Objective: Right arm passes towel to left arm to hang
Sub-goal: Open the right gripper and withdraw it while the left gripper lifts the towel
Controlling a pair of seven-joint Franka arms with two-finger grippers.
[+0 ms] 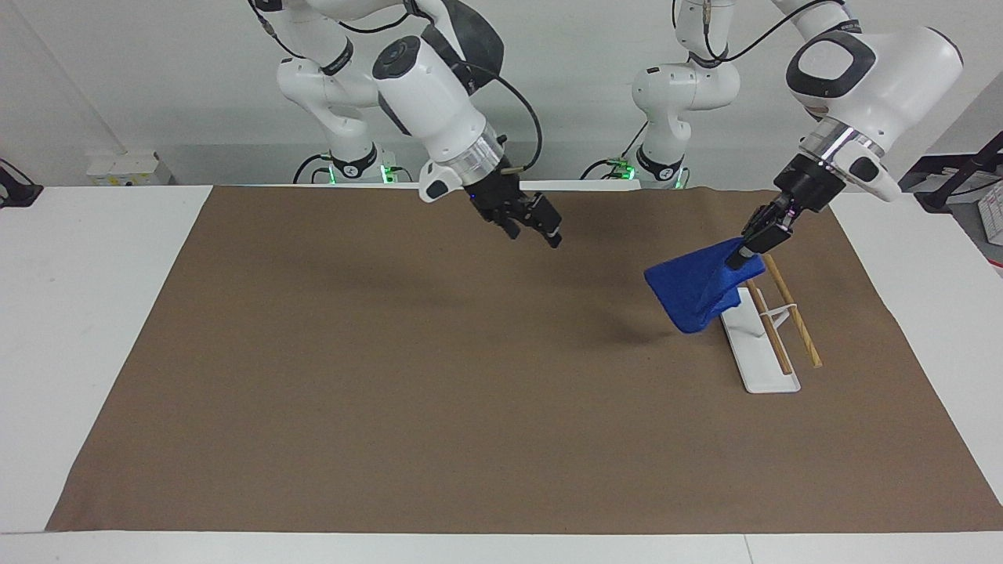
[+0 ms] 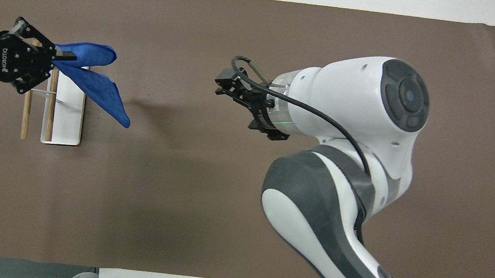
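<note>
At the right of the facing view we see the left gripper [image 1: 743,256] with its fingers pinching a corner of the towel [image 1: 693,291], which hangs in the air over the white rack [image 1: 754,345] with its two wooden rods. The right gripper [image 1: 541,228], upper centre over the brown mat [image 1: 392,376], has its fingers spread and holds nothing.

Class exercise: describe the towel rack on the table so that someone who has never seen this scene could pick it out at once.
Start from the brown mat covering the table and go to the left arm's end. There stands the rack, under the blue towel that hangs from the left end effector. It is the only thing standing on the mat: a flat white base carrying two parallel wooden rods.
</note>
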